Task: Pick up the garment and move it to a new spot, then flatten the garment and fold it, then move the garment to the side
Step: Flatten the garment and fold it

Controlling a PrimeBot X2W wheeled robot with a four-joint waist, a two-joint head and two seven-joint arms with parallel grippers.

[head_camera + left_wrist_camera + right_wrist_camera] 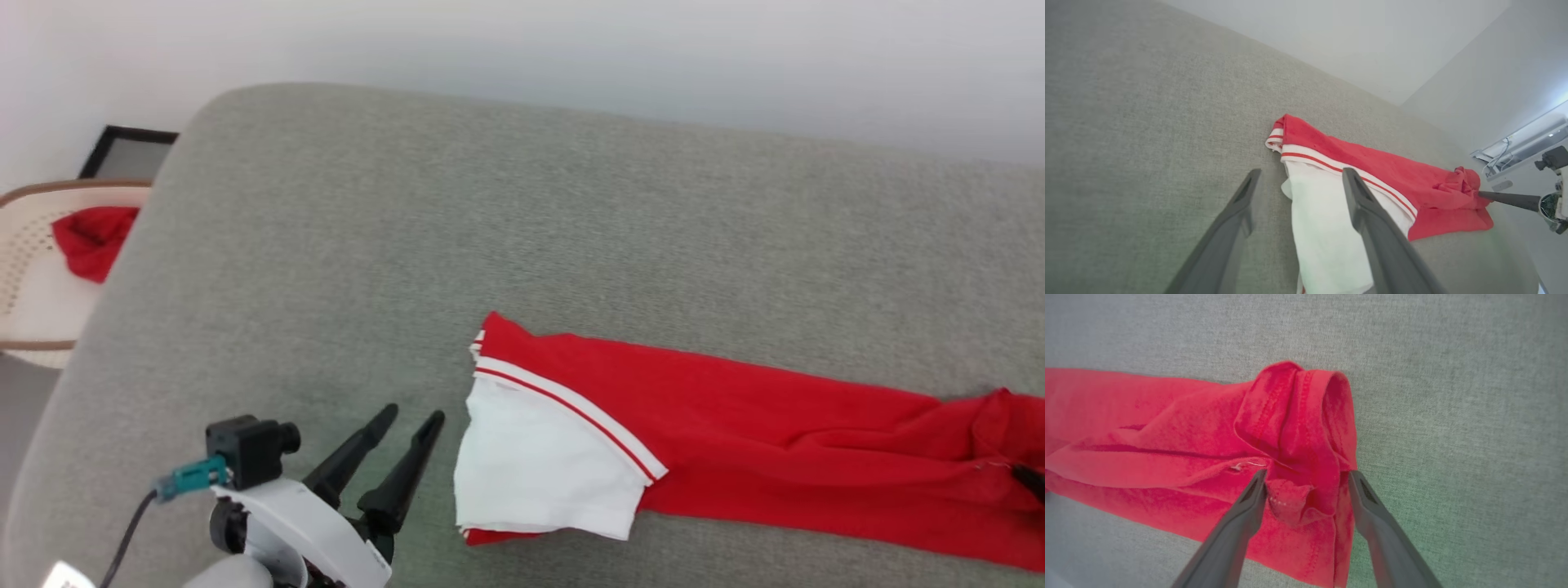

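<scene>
The garment [735, 425] lies on the grey cushion [408, 245] as a long red strip running left to right, with a white panel and white-red trim at its left end. My left gripper [415, 418] stands open just left of that white end, nothing between its fingers. In the left wrist view the garment [1372, 163] lies ahead, and one finger of my left gripper [1302, 172] overlaps the white panel. My right gripper [1307, 474] is open at the strip's right end, its fingers on either side of a bunched red fold of the garment [1298, 428]. Its tip [1030, 480] shows at the right edge.
Left of the cushion stands a pale woven basket [33, 269] with a small plain red cloth [94, 237] in it. A black strip runs along the foot of the white wall behind it. The cushion's rounded left edge drops off beside the basket.
</scene>
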